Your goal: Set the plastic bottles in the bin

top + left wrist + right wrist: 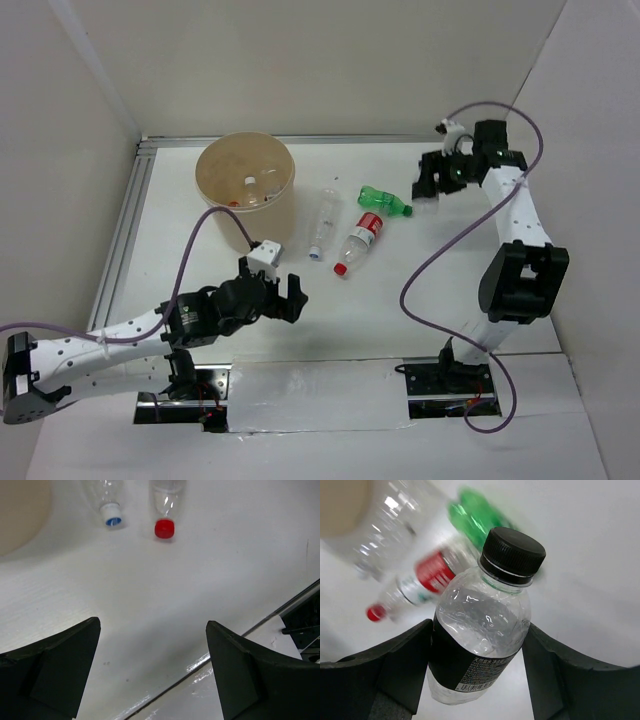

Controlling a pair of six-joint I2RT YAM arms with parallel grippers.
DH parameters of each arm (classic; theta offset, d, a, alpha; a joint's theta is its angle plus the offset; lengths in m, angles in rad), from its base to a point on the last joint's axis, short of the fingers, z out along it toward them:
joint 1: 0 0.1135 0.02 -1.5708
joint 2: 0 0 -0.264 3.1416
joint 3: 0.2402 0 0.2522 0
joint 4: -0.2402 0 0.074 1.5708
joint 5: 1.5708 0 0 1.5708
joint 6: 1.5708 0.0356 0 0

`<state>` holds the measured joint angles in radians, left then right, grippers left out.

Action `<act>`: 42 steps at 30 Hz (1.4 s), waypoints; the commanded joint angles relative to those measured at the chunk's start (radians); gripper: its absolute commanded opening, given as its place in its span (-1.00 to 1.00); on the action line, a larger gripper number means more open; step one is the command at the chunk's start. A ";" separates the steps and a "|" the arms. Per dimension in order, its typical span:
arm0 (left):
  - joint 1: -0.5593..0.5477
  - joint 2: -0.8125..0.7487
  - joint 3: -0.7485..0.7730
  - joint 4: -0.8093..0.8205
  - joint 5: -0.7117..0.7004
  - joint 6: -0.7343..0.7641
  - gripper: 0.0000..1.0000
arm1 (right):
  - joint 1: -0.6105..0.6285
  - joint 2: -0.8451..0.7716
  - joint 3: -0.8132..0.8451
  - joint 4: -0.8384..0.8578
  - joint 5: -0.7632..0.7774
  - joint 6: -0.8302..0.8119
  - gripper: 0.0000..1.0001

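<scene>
A round tan bin point(245, 178) stands upright at the far left. To its right, three bottles lie on their sides close together: a clear bottle with a blue cap point(322, 222), a red-labelled bottle point(358, 240) with a red cap, and a green bottle point(385, 200). A clear black-capped bottle point(485, 635) with a black label is pinched between the fingers of the right gripper point(479, 630).

The bin point(289, 172) stands upright at the far left of the tabletop point(350, 320), with small items lying inside it. Three bottles lie flat to its right. These are a clear bottle point(322, 222) with a blue cap, a red-labelled bottle point(358, 243) with a red cap just beside it, and a green bottle point(384, 200) farther right. The left hand point(272, 276) hangs near the bin, jaws apart, short of the bottles. The right hand point(432, 188) sits just beside the green bottle's cap end; its jaws are closed on a clear black-capped bottle.
</scene>
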<state>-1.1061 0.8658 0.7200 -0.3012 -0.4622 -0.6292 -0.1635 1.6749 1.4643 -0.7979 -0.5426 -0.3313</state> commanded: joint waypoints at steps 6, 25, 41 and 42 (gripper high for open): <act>-0.100 -0.074 -0.114 0.039 -0.081 -0.168 0.99 | 0.269 -0.004 0.417 0.149 -0.140 0.015 -0.73; -0.109 -0.198 -0.183 -0.082 -0.079 -0.250 0.99 | 0.772 0.374 0.761 0.437 -0.033 0.225 -0.36; 0.099 0.407 0.157 0.246 0.000 0.075 0.93 | 0.432 0.143 0.645 0.280 -0.033 0.225 0.79; 0.113 0.439 0.183 0.255 0.000 0.085 0.93 | 0.388 0.087 0.598 0.267 -0.033 0.212 0.45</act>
<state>-1.0386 1.2373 0.8207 -0.1596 -0.4820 -0.6273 0.3397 1.9110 2.1334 -0.4622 -0.5831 -0.1116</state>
